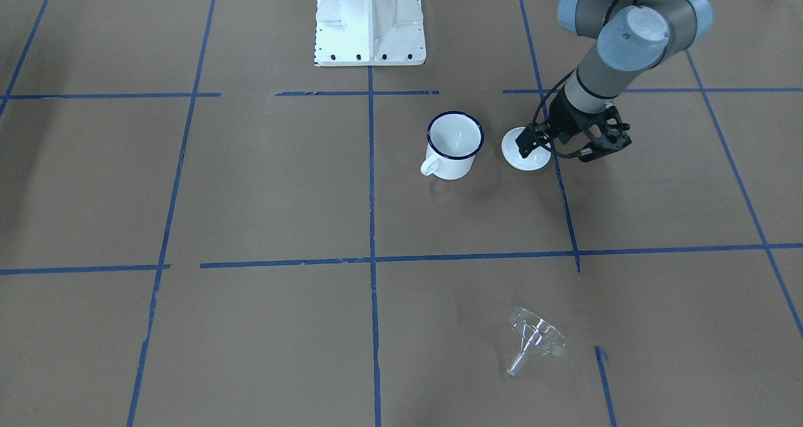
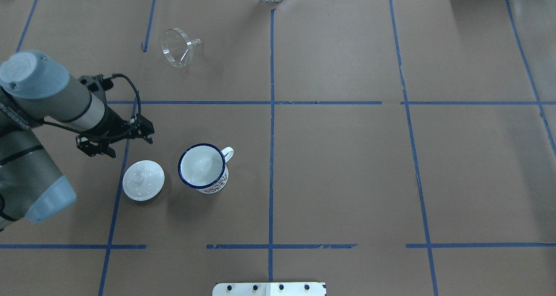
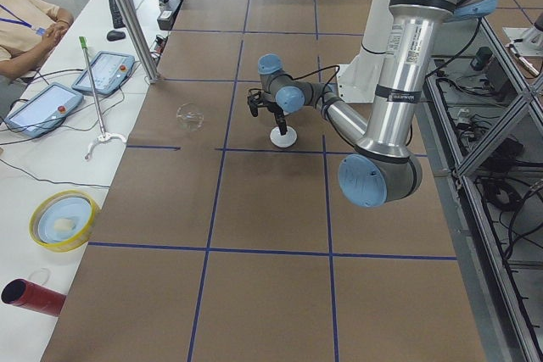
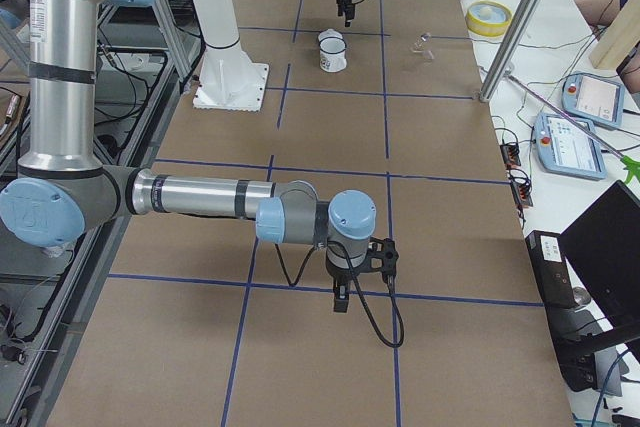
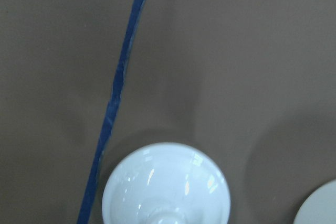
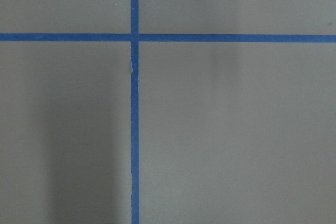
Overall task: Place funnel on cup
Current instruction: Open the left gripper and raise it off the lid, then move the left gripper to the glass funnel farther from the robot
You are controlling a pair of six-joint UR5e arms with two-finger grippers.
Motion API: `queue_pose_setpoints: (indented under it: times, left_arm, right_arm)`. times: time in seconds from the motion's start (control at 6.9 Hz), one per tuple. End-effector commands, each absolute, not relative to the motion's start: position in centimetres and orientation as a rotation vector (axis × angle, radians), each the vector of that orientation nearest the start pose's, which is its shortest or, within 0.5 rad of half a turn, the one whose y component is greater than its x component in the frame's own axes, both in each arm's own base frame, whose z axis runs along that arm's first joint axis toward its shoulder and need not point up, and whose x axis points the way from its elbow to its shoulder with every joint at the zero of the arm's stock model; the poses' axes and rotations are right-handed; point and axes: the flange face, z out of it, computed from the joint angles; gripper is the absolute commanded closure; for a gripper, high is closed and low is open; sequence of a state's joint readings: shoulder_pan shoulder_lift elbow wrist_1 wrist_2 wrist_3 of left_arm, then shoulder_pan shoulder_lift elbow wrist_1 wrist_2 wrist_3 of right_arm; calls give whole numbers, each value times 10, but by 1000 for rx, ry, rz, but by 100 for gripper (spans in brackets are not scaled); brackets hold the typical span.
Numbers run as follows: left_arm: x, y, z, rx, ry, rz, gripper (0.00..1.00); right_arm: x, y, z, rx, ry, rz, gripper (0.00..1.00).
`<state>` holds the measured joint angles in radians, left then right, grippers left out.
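Left pincer (image 2: 118,140) spread wide, nothing gripped, held up to left of cup (image 2: 203,165), near lid (image 2: 143,180) (lid beside cup, not touching). Funnel (image 2: 176,48) lain on side on worktop (image 2: 347,178), well beyond cup, untouched. Step judged: reach for funnel. Next move: pincer to be carried past cup, lowered, closed on cone rim. Right pincer (image 4: 341,299) far from cup; wide open.

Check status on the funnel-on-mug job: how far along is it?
Done: the enamel mug stands open, with its white lid on the table beside it.
In hand: nothing. The left tool hangs open by the lid. The right tool is far off, and it is open.
Left: the whole placement. The clear funnel lies on its side, far from the mug and ungrasped.
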<state>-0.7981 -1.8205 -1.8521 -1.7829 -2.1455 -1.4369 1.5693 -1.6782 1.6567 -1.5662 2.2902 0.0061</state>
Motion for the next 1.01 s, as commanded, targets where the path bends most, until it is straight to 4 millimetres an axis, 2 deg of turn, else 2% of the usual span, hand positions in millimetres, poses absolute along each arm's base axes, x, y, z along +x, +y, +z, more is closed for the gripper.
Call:
queue_pose_setpoints:
  times: [0.0, 0.14, 0.43, 0.72, 0.87]
  left_arm:
    - [286, -541, 388, -86, 1049, -665, 1]
    - [285, -558, 390, -49, 1148, -788, 1]
    - [308, -608, 386, -1, 1254, -984, 1]
    - [306, -615, 377, 44, 1307, -987, 1]
    - [310, -621, 387, 53, 1329, -979, 1]
  right_arm:
    - [67, -445, 670, -19, -719, 10, 0]
    - [67, -445, 670, -19, -719, 10, 0]
    - [67, -445, 670, -19, -719, 10, 0]
    - [67, -445, 670, -19, -719, 10, 0]
    - [67, -445, 670, -19, -719, 10, 0]
